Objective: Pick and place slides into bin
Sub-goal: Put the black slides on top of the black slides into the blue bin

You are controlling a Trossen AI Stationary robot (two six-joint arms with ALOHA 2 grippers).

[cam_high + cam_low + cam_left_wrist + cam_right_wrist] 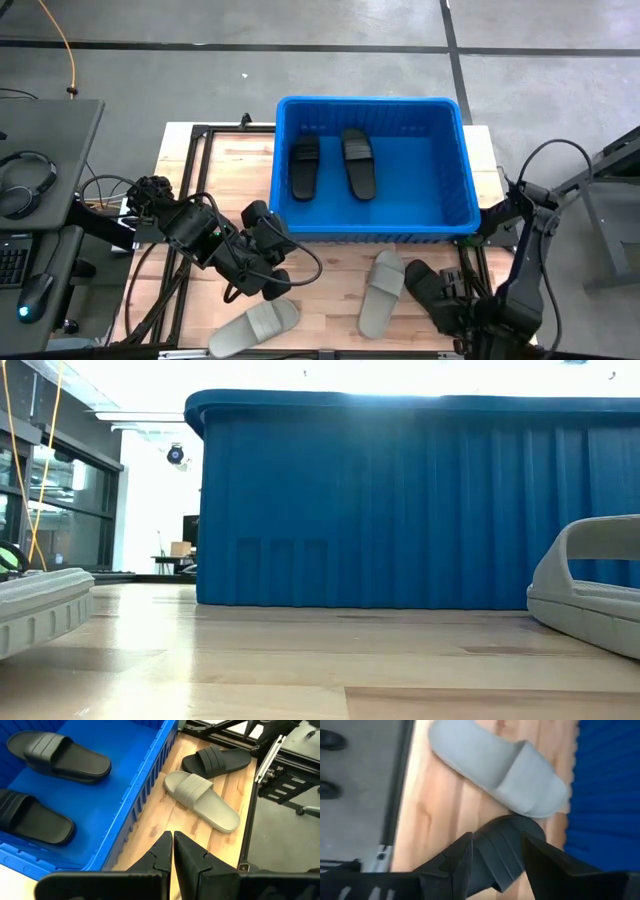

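The blue bin [462,160] stands at the table's far middle, with two black slides [305,165] [359,162] lying on its floor. One light grey slide [255,326] lies sole down near the front left. Another light grey slide [382,293] lies in front of the bin [202,800]. My right gripper [495,857] is low at the front right, open above a third black slide [215,760]. My left gripper [173,842] is shut and empty, just before the bin's near wall and above the table [272,280]. My right gripper is still above the black slide's ribbed strap part [500,845], with nothing between its two fingers. In the left wrist view the slide lies flat on the table. It is not lifted.
The bin's right half holds nothing. Black frame rails [190,190] run around the tabletop. A side desk at the left carries headphones [25,180] and a mouse [35,295]. The low view shows the bin's near wall [420,500] and both grey slides [40,610] [590,600].
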